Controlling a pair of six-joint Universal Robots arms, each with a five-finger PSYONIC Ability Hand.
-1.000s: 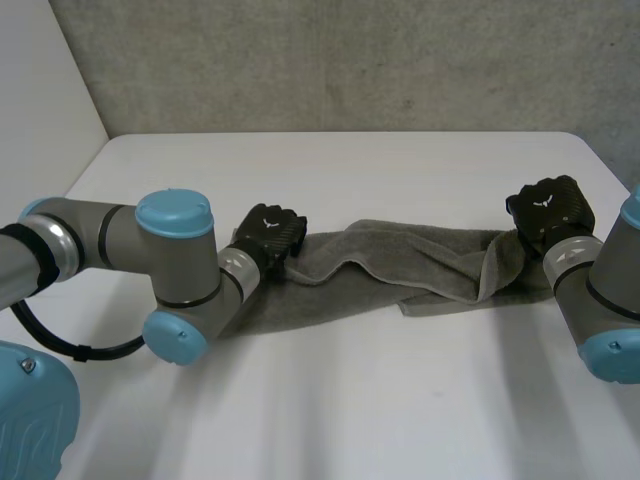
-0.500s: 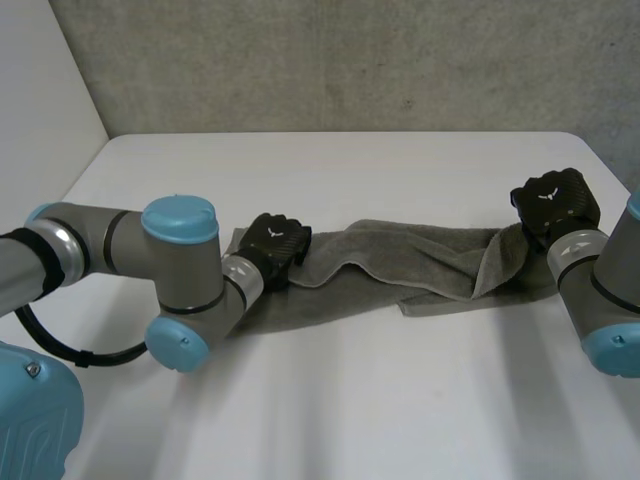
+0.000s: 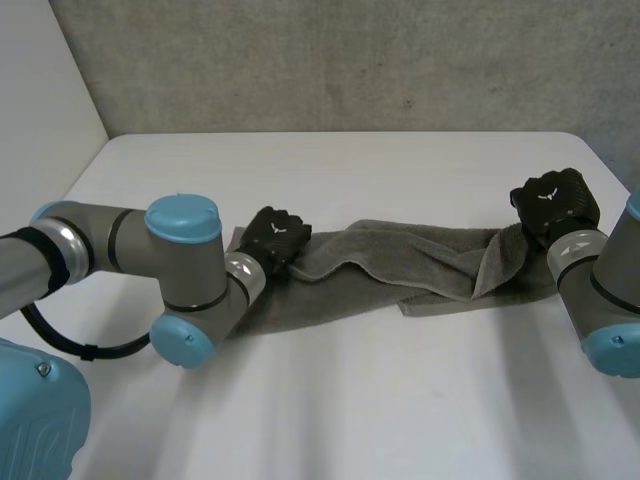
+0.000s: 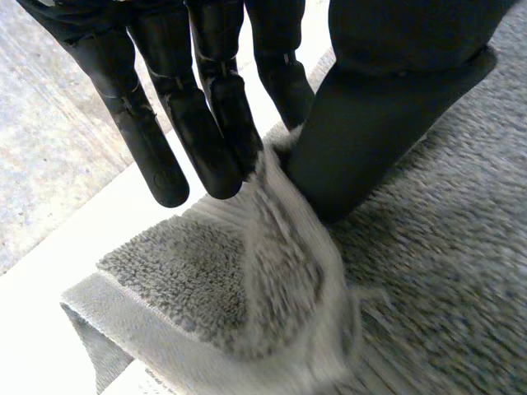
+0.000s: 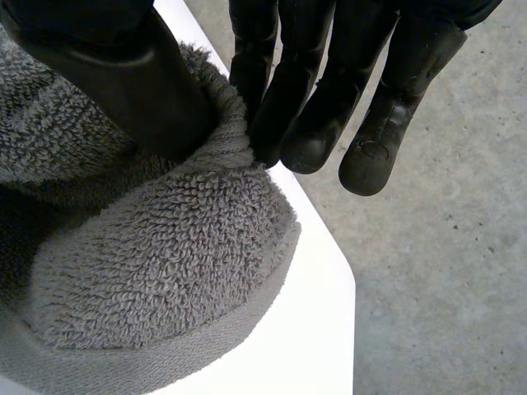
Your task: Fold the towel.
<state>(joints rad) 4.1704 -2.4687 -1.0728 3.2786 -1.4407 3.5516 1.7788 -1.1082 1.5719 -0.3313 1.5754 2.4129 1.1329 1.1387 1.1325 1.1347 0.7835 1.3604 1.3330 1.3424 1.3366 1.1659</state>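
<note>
Since both arms have barely shifted, the left robot hand (image 3: 275, 235) and right robot hand (image 3: 555, 200) each still pinch an end of the rumpled grey terry towel (image 3: 400, 262), stretched left-to-right across the white surface (image 3: 350, 400); grips set, lift-and-fold likely next.

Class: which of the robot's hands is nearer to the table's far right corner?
Right. The right hand pinches the towel's right end close by that corner; the left hand pinches the towel's left end, far across the table.
</note>
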